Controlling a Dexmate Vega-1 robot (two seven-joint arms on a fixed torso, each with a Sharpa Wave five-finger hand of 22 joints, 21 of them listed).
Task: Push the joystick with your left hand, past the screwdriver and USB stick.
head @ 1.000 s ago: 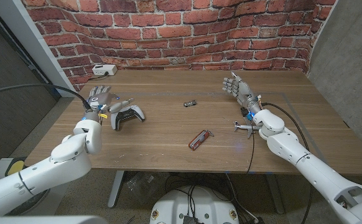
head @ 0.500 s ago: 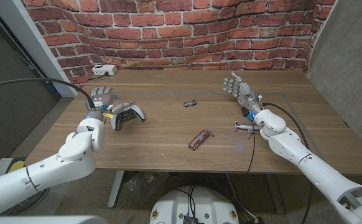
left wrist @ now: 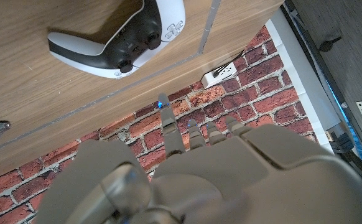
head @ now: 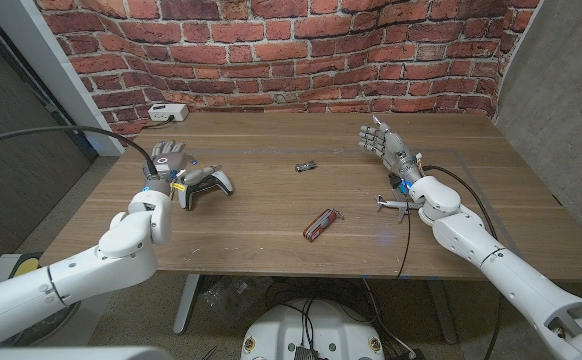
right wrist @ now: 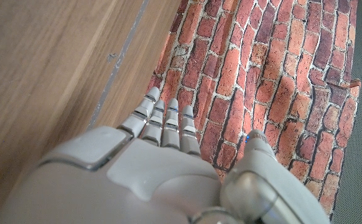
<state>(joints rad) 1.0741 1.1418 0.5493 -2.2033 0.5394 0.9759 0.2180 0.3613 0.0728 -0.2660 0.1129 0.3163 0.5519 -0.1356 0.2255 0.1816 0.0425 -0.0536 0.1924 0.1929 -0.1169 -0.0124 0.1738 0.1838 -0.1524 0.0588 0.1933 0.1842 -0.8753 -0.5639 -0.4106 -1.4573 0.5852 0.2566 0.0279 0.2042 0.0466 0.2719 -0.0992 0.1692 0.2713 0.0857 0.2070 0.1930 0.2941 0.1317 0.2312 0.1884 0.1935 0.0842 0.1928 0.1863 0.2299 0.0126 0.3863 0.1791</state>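
Head view: white-and-black joystick (head: 207, 186) on the wooden table (head: 271, 240), left of centre in the frame, grips pointing toward the lower edge. Left hand (head: 168, 164) just beside it on the picture's left, fingers spread and reaching upward, grasping nothing; contact with the joystick too close to call from this angle. USB stick (head: 305, 166) near the middle of the frame, small and dark, well apart from the joystick. Red screwdriver-like tool (head: 319, 223) lower down, slightly right of centre, lying at a slant. Right hand (head: 385, 143) in the upper right part of the frame, fingers apart and extended, holding nothing, well clear of every object. White power strip (head: 166, 113) at the table's far edge, upper left, against the brick wall (head: 301, 50).

Left wrist view: same joystick (left wrist: 122, 37) in the upper left of the frame, thumbsticks and buttons visible, apart from the fingertips (left wrist: 193, 134) of the left hand (left wrist: 199, 180). Fingers straight and loosely parted, empty.

Right wrist view: right hand (right wrist: 150, 168) released, fingers straight above the bare table (right wrist: 44, 68).
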